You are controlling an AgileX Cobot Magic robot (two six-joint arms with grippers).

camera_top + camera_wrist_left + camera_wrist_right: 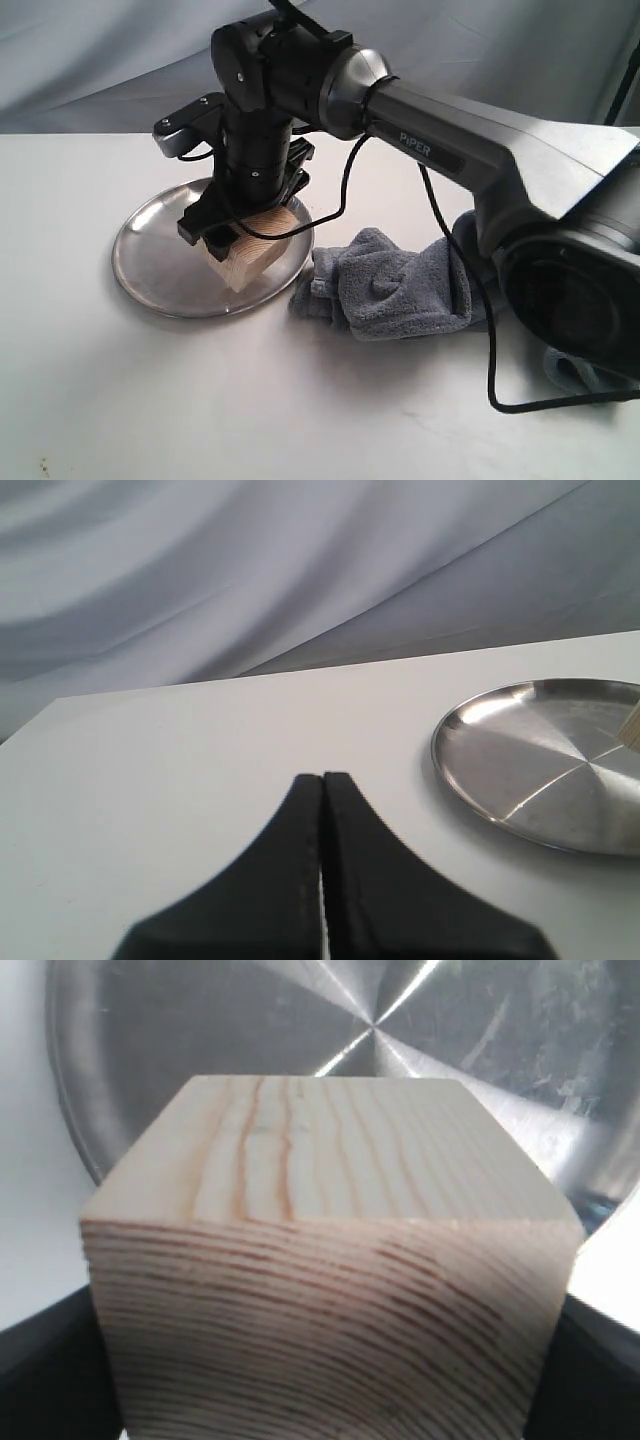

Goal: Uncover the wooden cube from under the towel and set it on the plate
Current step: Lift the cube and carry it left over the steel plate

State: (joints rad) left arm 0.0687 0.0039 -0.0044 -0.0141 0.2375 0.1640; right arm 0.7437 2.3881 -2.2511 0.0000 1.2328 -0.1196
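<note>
The pale wooden cube [255, 262] [330, 1260] sits tilted over the right part of the shiny round plate [155, 265] [200, 1030]. My right gripper [248, 230] [320, 1380] comes down on the cube from above, a black finger on each side, shut on it. I cannot tell whether the cube's lower corner touches the plate. The blue-grey towel [400, 285] lies crumpled on the table just right of the plate. My left gripper [322, 778] is shut and empty above bare table, with the plate [540, 760] off to one side of it and a sliver of the cube [632, 728] at the frame edge.
The right arm's grey body [560, 200] stretches across from the right, over the towel. A black cable [490, 370] hangs from it and loops over the white table. A grey cloth backdrop [100, 60] hangs behind the table's far edge.
</note>
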